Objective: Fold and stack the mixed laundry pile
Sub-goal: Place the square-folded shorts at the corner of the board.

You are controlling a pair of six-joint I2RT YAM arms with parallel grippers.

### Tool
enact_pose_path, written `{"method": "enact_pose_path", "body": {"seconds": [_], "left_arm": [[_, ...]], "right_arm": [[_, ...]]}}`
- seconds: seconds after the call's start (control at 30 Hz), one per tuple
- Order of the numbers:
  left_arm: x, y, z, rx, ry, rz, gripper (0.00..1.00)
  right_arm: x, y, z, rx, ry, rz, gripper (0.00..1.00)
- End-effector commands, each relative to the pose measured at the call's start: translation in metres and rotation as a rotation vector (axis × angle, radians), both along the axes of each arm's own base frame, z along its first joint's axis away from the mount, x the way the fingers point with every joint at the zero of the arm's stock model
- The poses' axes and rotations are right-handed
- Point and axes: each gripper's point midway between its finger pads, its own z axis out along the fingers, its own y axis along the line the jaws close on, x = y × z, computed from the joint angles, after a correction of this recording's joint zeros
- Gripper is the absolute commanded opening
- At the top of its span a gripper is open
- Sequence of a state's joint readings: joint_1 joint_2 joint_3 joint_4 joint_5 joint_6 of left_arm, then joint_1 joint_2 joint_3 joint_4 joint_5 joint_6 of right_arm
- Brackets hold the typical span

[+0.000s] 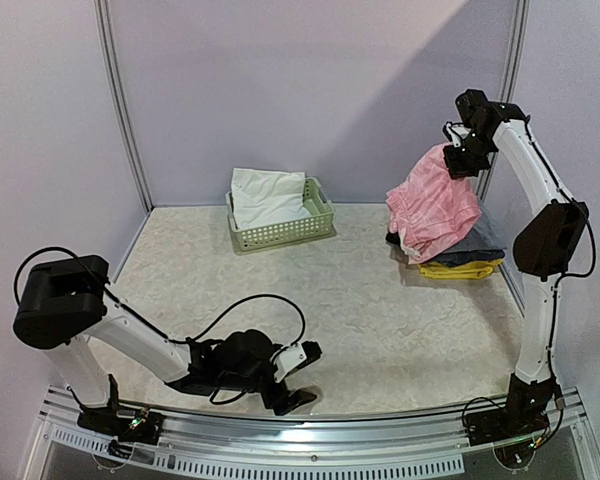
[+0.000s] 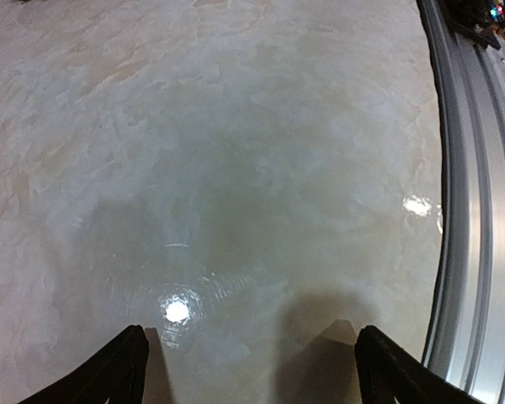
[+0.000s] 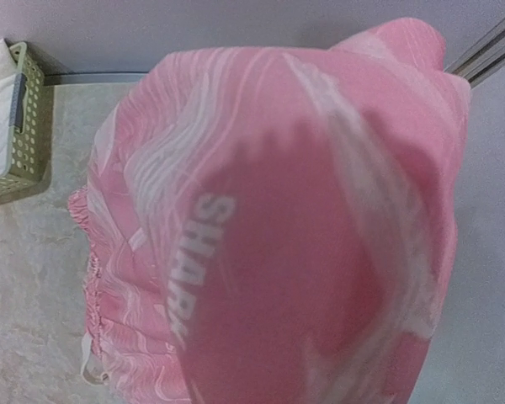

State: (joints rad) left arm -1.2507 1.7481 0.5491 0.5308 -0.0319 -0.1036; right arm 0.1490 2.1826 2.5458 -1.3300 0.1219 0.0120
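You're counting two arms, so two claws: one left claw [image 1: 305, 375], one right claw [image 1: 463, 160]. Tables: one table [image 1: 380, 310] under everything. Loose garments, two: one pink garment [image 1: 435, 205] hanging from the right claw, and one white garment [image 1: 267, 195] well off to that claw's left. Baskets: one green lattice basket [image 1: 280, 236], around the white garment. Folded pieces, two, stacked just below the right claw: one dark blue piece [image 1: 486, 240] over one yellow piece [image 1: 463, 268]. Printed words on the pink cloth: one, partly readable from the right wrist.

High rear camera and close right wrist camera share the basket [image 1: 280, 235] [image 3: 23, 126].
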Motion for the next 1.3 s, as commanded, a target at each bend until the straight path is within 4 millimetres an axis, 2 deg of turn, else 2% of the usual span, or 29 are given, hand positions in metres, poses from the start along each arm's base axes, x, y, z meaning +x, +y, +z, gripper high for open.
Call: {"method": "enact_pose_path", "body": {"seconds": [0.0,0.27,0.43,0.57,0.77,0.97,1.27], "left_arm": [[0.006,-0.005,-0.002,-0.007,0.008,0.018,0.87],[0.006,-0.009,-0.008,0.009,0.021,0.016,0.87],[0.006,-0.009,-0.013,0.024,0.024,0.015,0.86],[0.007,-0.009,-0.015,0.028,0.024,0.018,0.86],[0.008,-0.007,-0.018,0.042,0.019,0.024,0.86],[0.008,-0.007,-0.020,0.048,0.021,0.026,0.86],[0.008,-0.007,-0.024,0.058,0.025,0.025,0.86]], "right_arm": [[0.021,-0.016,-0.025,-0.069,0.012,0.023,0.00],[0.033,-0.044,-0.059,-0.164,0.070,0.023,0.00],[0.035,-0.069,-0.078,-0.283,0.113,-0.027,0.00],[0.038,-0.087,-0.084,-0.335,0.117,-0.070,0.00],[0.041,-0.101,-0.084,-0.387,0.112,-0.091,0.00],[0.045,-0.108,-0.083,-0.422,0.098,-0.106,0.00],[0.046,-0.119,-0.100,-0.472,0.129,-0.129,0.00]]}}
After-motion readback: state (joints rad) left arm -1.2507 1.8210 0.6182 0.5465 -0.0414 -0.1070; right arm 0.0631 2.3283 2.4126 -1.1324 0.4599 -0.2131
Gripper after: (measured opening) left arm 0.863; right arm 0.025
